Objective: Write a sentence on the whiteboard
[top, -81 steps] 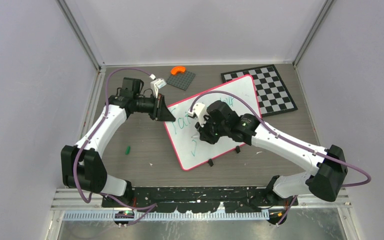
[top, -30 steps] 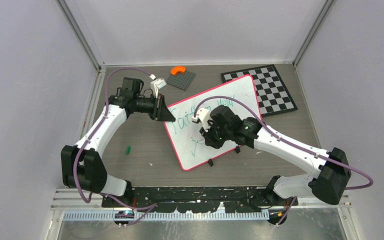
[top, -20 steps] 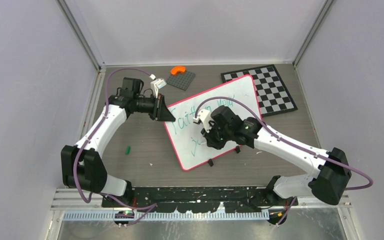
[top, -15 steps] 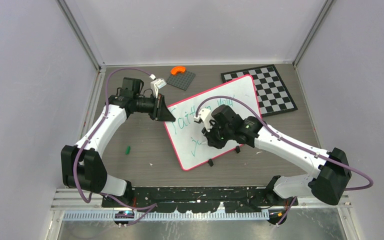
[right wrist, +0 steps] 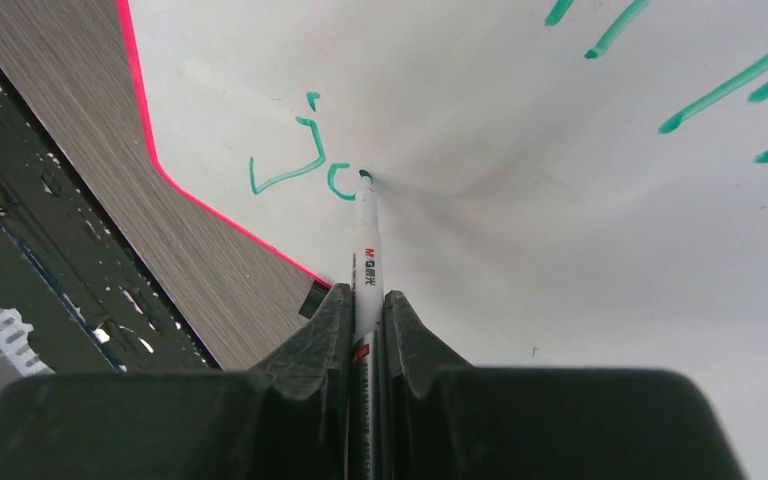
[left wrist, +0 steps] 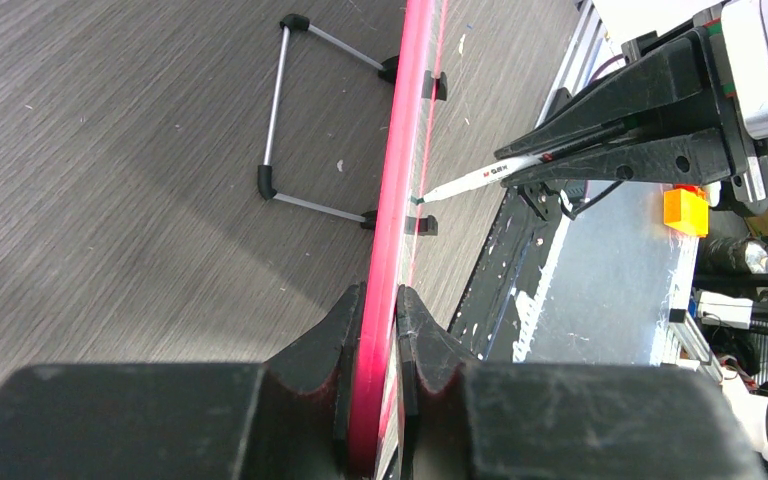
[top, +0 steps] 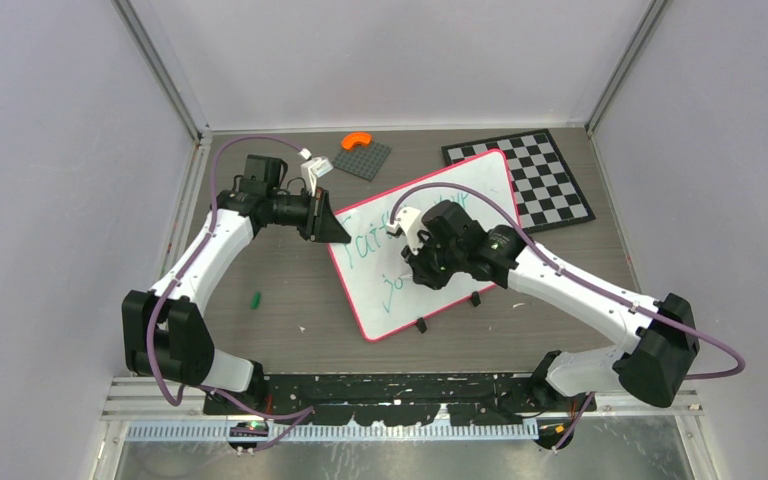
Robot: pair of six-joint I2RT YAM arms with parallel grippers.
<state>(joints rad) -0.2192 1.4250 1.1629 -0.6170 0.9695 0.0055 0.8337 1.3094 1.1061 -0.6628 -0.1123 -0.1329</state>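
While left gripper (left wrist: pixel 380 296) clamps whiteboard (top: pixel 475 190) edge, right gripper (right wrist: pixel 365 295) pinches marker (right wrist: pixel 365 238) mid-"o", I think; next: close the loop

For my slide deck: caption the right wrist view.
Right gripper holds a marker tip-down on the whiteboard, midway through the second letter of green lettering.

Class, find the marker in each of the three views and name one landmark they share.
Top external: hidden under the right gripper, over the whiteboard.
Left wrist: marker right of centre, tip on the whiteboard.
Right wrist: marker at centre, tip at the green letters.
Shared landmark: red rim.
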